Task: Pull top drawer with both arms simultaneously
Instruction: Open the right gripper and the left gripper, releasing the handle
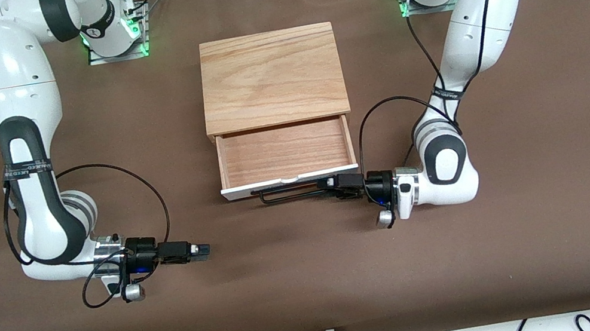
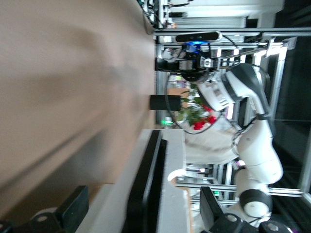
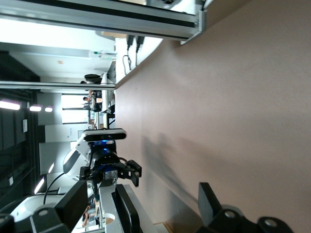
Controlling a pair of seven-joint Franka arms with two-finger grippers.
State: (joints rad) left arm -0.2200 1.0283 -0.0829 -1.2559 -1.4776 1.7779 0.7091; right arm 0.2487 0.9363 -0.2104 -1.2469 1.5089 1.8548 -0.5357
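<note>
Top drawer [image 1: 285,152] pulled out; left end effector [image 1: 328,184] spread around its handle [image 1: 287,192]; right end effector [image 1: 202,250] apart.

Our white left arm's black gripper [image 1: 328,184] and right arm's black gripper [image 1: 204,250] both lie level, fingers spread.

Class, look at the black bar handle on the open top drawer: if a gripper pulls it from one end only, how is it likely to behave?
The handle looks like a solid bar, so it should hardly flex. The left gripper is at its end toward the left arm, so the top drawer might skew. The right gripper hovers over the table, apart from it.
</note>
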